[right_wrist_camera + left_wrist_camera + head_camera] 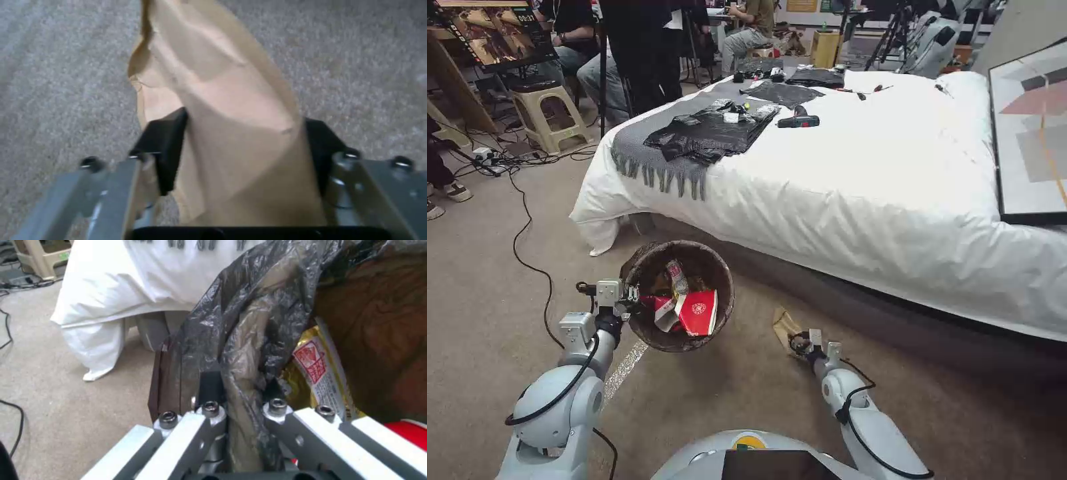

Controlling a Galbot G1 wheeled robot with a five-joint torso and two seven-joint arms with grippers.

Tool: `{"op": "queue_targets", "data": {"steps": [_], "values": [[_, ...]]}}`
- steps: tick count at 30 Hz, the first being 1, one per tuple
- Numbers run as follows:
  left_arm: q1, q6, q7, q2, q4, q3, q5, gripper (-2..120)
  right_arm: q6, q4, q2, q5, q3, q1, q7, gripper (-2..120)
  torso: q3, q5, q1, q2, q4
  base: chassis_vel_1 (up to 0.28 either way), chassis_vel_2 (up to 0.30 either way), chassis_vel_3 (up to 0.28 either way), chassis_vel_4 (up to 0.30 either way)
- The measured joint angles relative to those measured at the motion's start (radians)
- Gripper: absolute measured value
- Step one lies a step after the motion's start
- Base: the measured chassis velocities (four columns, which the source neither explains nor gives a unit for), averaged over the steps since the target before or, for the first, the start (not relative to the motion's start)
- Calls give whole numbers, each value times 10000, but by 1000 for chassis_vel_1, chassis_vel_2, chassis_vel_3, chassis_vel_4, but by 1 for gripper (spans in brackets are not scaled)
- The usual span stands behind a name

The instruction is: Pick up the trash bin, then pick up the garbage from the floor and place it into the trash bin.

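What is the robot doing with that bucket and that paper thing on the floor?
It is tidying up. Its left gripper pinches the rim of the trash bin and holds it up beside the bed. Red-and-white cups and a yellow wrapper are already inside. Its right gripper is down at the carpet, its fingers on either side of a crumpled brown paper bag, which is not in the bin yet.

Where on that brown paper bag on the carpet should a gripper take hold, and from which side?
Grip the brown paper bag across its flattened near end, coming down from above. It lies flat on the floor with creased, narrow sides, so pads can close on both edges. The right gripper already straddles it there; the left gripper holds the trash bin rim.
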Motion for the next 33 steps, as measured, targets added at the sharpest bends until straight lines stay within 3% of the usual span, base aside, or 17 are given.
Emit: {"op": "queue_targets", "data": {"steps": [10,11,14,25,33], "values": [[-39,-1,-4,-3,69,68,17,3,419,529,-64,-1211,171,-384,-20,14,0,2,0,0,1,0,0,0,0],[-41,1,-7,19,70,62,13,3,379,1026,-125,-1663,429,-696,-613,6,0,1,0,0,-1,0,0,0,0],[-40,14,-11,43,69,51,5,3,378,1552,-208,-2147,642,-1030,-1176,0,0,-2,0,0,-3,0,0,0,0],[-31,93,-44,77,10,88,-38,3,218,5020,-456,-2281,1272,-2286,-797,0,0,0,0,0,0,0,0,0,0],[-46,147,-68,88,14,167,-51,3,-18,7152,-753,-2002,1151,-3018,-567,0,0,-1,0,0,-1,0,0,0,0]]}}
